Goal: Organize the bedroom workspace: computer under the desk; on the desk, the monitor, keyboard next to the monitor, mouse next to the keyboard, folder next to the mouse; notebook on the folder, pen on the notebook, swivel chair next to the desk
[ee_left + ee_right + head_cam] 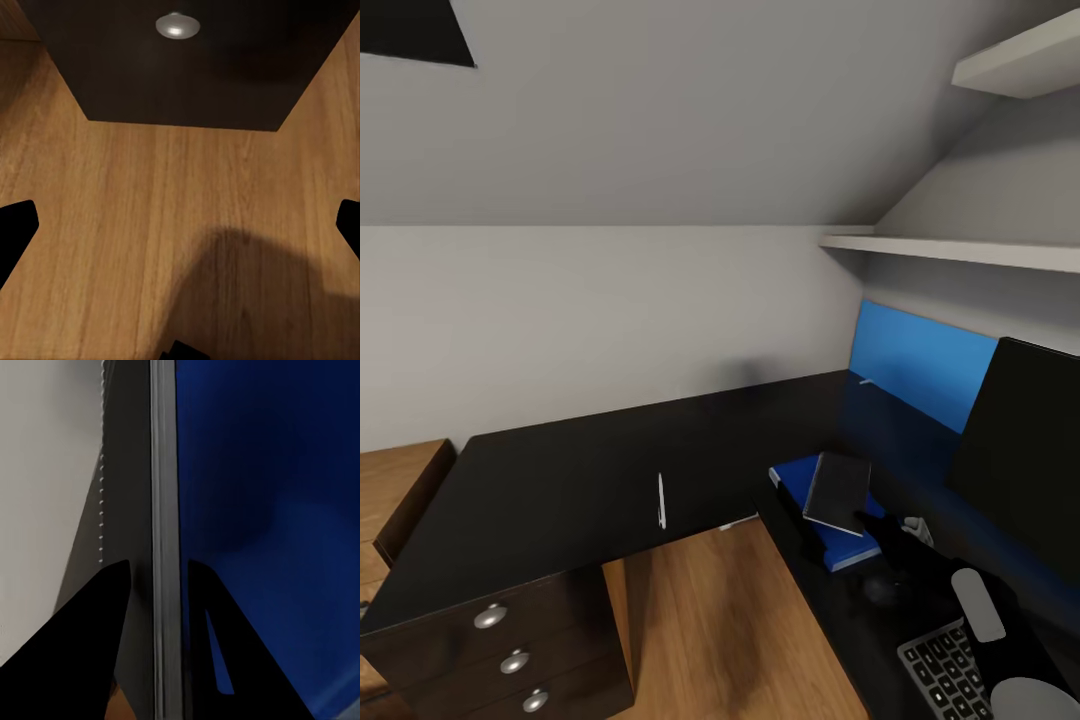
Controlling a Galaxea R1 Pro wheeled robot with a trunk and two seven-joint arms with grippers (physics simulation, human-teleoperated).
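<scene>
On the black desk [560,480] lies the blue folder [840,545]. The right gripper [156,577] has its fingers [90,622] clamped on the notebook [838,490], tilted just above it. Stacking is in hand; next, lower it flat. The pen [661,500] waits well apart. Left gripper [180,225] is spread, empty. No readable writing.

Right arm: we see it low at the right of the head view, reaching forward.
Right gripper [156,585]: our two dark fingers [82,645] sit closed against the edge of the notebook [837,491], one on each side.
Left gripper [180,225]: our fingertips stand wide apart, pointing down, holding nothing.
</scene>
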